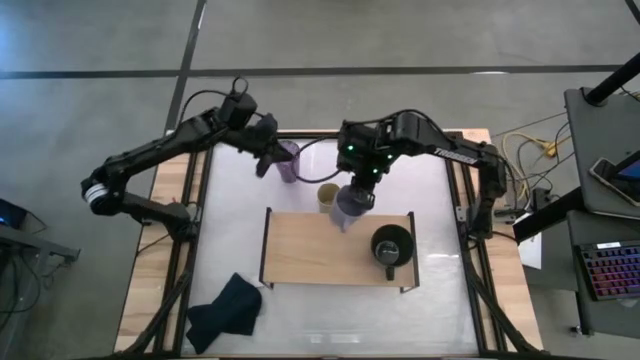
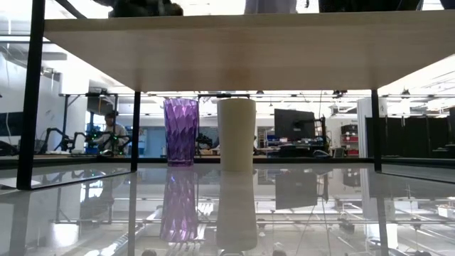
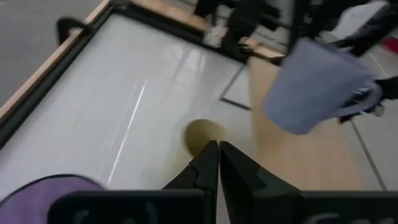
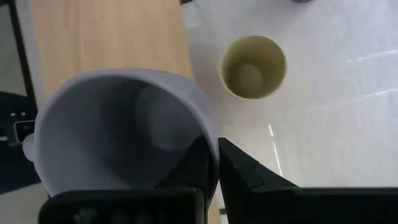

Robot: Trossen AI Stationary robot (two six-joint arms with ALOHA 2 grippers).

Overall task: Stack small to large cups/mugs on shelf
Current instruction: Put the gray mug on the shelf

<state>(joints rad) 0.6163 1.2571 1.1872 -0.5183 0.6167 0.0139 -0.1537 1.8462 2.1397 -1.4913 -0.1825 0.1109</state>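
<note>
White tabletop; right end effector grasping lavender-grey mug above shelf; left end effector clenched

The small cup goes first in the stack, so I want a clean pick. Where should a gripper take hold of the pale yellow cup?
Probably by the rim, from straight above. The small pale yellow cup stands upright and open-mouthed on the white tabletop, handleless, so one finger inside and one outside the wall fits. The left gripper, shut and empty, sits farther off than the right one.

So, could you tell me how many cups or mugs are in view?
4: black mug on the shelf, lavender-grey mug held in the right gripper, yellow cup and purple tumbler on the tabletop behind the shelf.
</note>
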